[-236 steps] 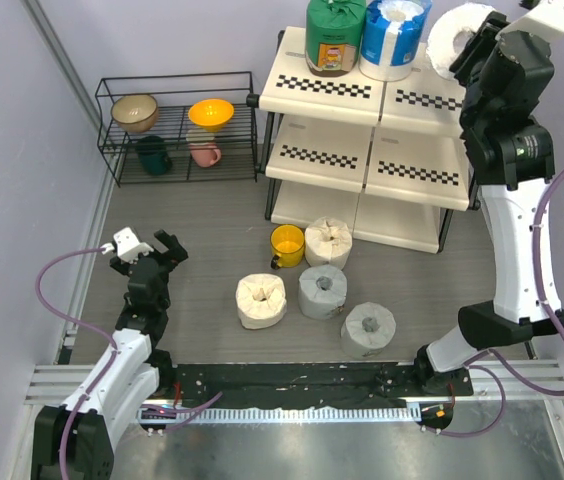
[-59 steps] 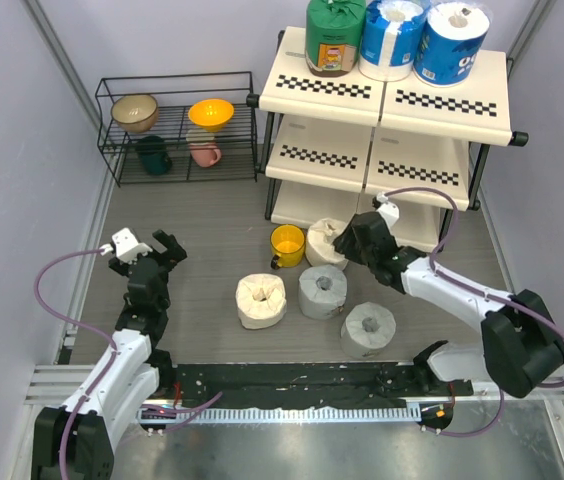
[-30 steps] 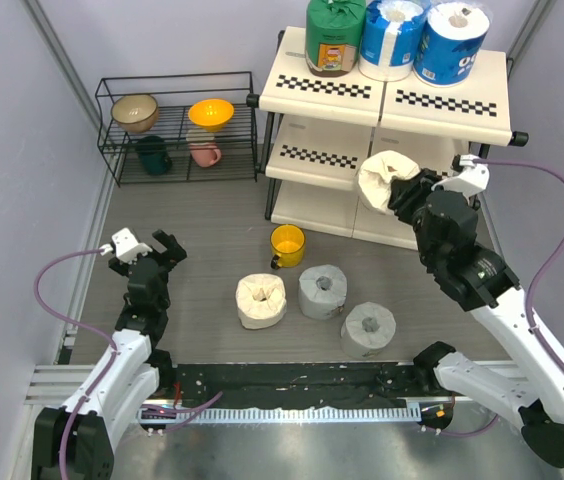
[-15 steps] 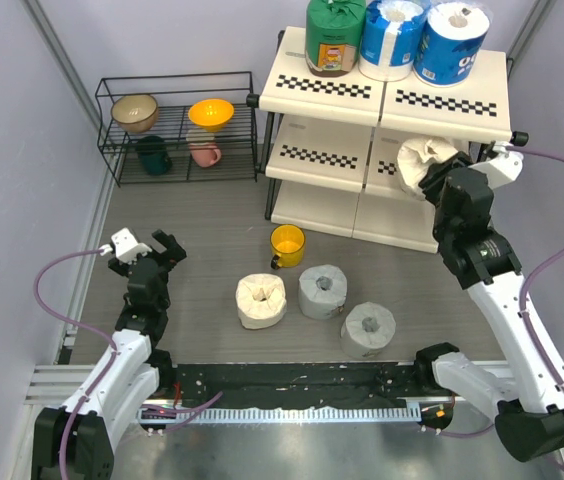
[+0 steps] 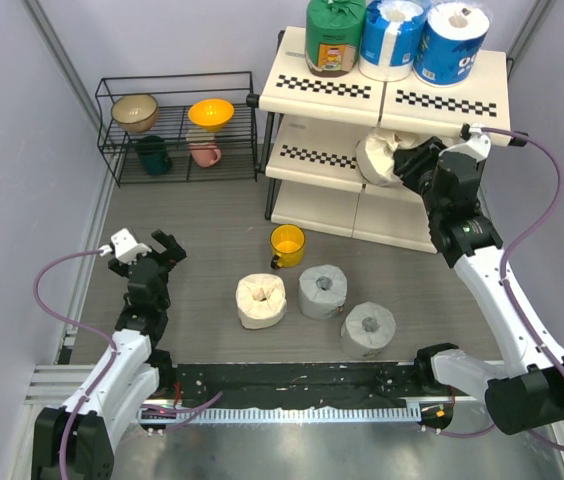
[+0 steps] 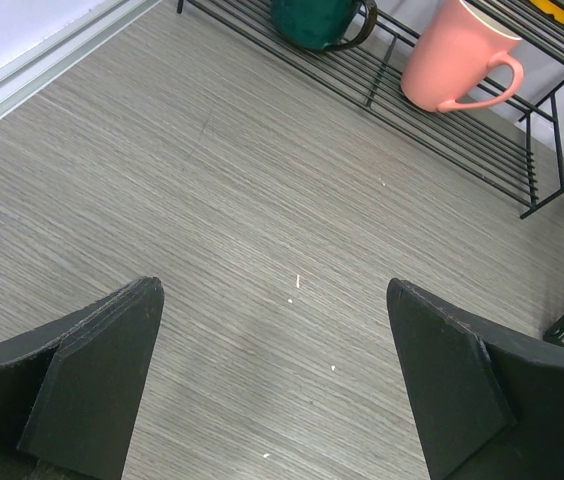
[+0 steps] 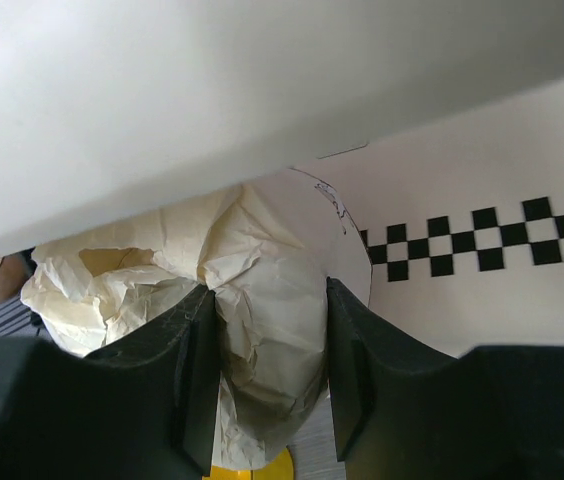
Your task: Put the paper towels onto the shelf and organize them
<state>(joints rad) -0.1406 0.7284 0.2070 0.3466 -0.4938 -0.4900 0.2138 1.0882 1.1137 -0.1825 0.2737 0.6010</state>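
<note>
The crumpled cream paper-towel roll (image 5: 378, 158) is clamped in the right gripper (image 5: 404, 160) at the front edge of the tall cream-panelled, checker-striped shelf's (image 5: 442, 102) middle tier, near the seam between panels. Half a second ago it hung by that tier's right end. It has swung left, beneath the top tier's front edge, so set-down looks near. Whether it touches the panel is hidden. The left gripper (image 5: 147, 250) hangs wide open, empty.

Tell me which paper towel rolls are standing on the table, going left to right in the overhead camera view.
cream roll → first grey roll → second grey roll
</note>
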